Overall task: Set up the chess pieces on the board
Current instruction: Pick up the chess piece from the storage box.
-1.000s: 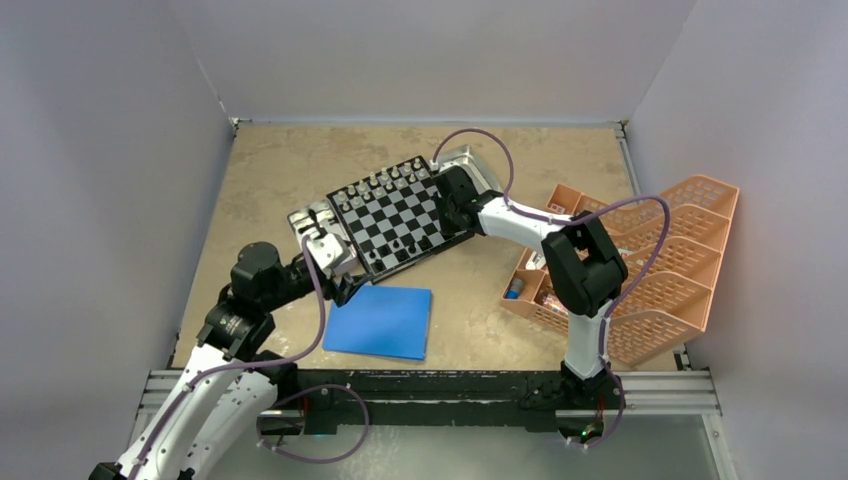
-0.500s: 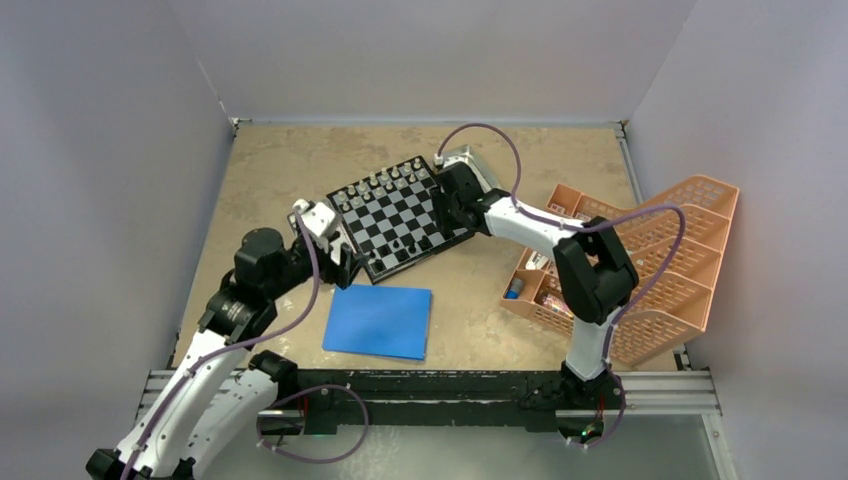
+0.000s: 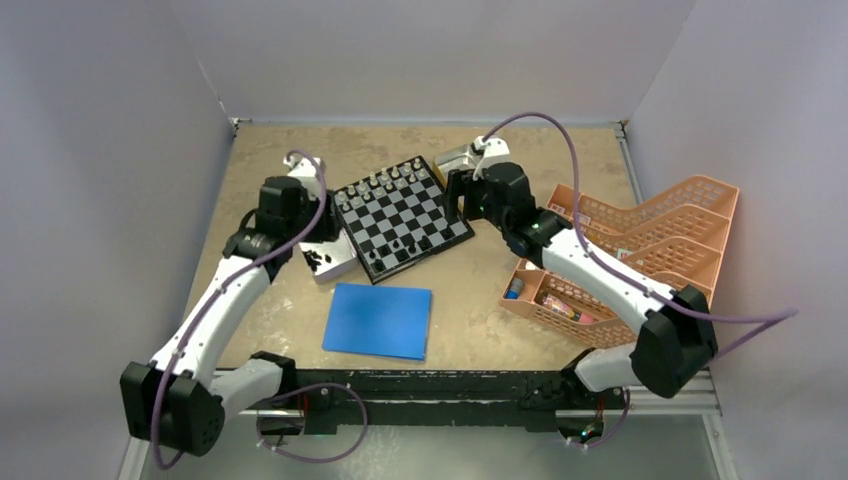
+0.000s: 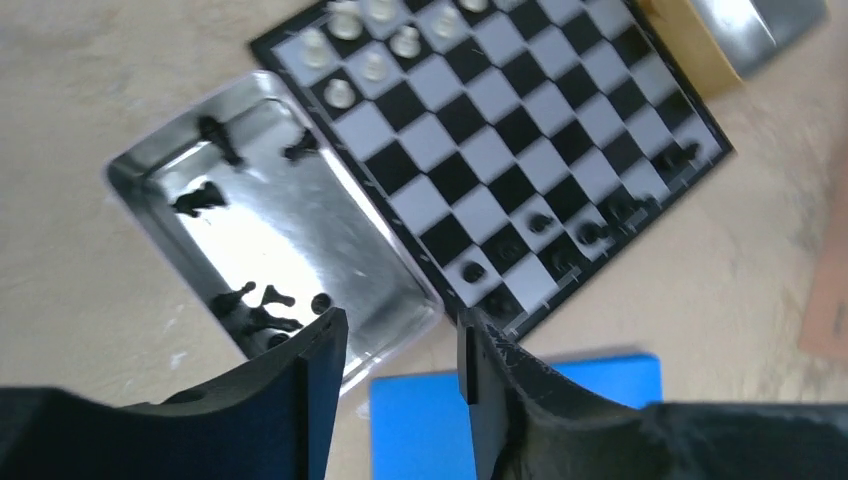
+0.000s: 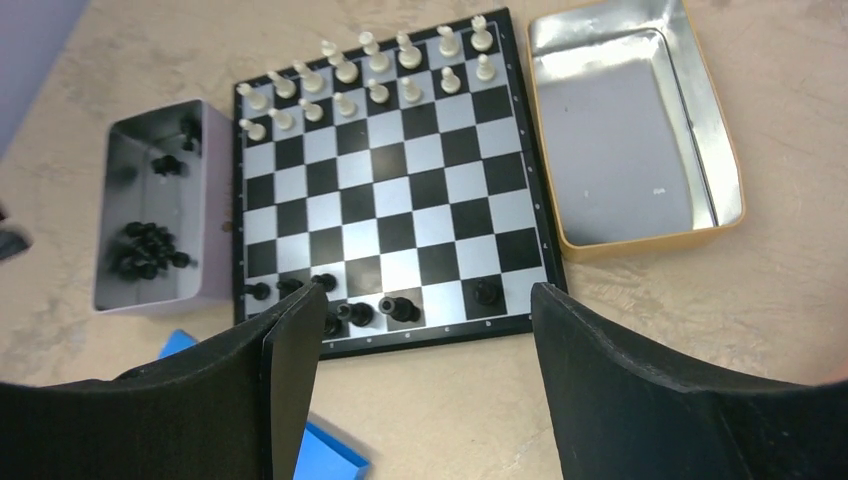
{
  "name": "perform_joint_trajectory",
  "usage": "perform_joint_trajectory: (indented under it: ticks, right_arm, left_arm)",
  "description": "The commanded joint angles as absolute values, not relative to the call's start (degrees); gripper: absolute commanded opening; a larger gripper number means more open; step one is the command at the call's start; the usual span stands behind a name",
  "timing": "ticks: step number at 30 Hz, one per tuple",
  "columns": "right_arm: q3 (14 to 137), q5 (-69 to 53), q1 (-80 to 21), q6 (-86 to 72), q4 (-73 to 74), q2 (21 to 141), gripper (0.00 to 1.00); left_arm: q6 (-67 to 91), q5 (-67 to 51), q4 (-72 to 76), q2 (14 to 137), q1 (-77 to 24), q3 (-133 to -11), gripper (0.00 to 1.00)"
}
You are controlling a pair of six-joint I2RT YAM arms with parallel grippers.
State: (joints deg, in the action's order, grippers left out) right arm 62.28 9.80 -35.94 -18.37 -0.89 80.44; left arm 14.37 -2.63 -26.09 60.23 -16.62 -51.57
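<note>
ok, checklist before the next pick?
1. left fingers empty: ok, apart, nothing between them.
2. right fingers empty: ok, wide apart, nothing between them.
3. black pieces available: ok, a cluster lies in the left tray.
4. right tray empty: ok, nothing seen in it.
5. black rows on the board complete: not ok, only a few stand along one edge.
6. those few upright: ok, all standing.
</note>
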Motion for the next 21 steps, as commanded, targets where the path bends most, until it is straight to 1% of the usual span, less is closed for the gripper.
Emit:
perform_joint_trajectory:
  ticks: [1, 3, 5, 8, 11, 16, 18, 21]
  right_arm:
    - [60.1, 5.7, -35.8, -19.1, -7.2, 73.8, 0.77]
    - [58.7, 4.9, -35.8, -18.9, -9.0, 71.2, 0.76]
    - [57.5, 4.4, -35.8, -19.1, -10.3, 69.3, 0.75]
    - [57.2, 3.4, -35.8, -19.2, -11.0, 67.6, 0.75]
    - [57.4, 2.3, -35.8, -19.2, -10.5, 66.7, 0.74]
    - [57.1, 1.4, -35.8, -19.1, -9.7, 65.3, 0.73]
    - [57.2, 1.3, -35.8, -19.0, -9.5, 65.1, 0.73]
    - [57.5, 1.1, -35.8, -18.9, -9.0, 65.2, 0.71]
  left_arm:
    - [17.4, -7.0, -23.8, 65.1, -8.5, -56.3, 0.39]
    - [20.8, -11.0, -23.0, 67.8, -5.2, -57.1, 0.35]
    - [26.7, -13.3, -22.6, 69.7, -2.4, -57.5, 0.37]
    - [31.1, -11.8, -22.5, 71.7, -1.5, -57.8, 0.4]
    - [27.8, -11.0, -23.6, 73.3, -1.4, -58.3, 0.41]
    - [23.5, -4.8, -32.8, 79.2, -1.4, -62.7, 0.41]
    - [26.1, -3.0, -34.2, 80.4, -1.5, -63.2, 0.41]
    - [35.1, -0.1, -36.5, 81.3, -1.5, -63.4, 0.41]
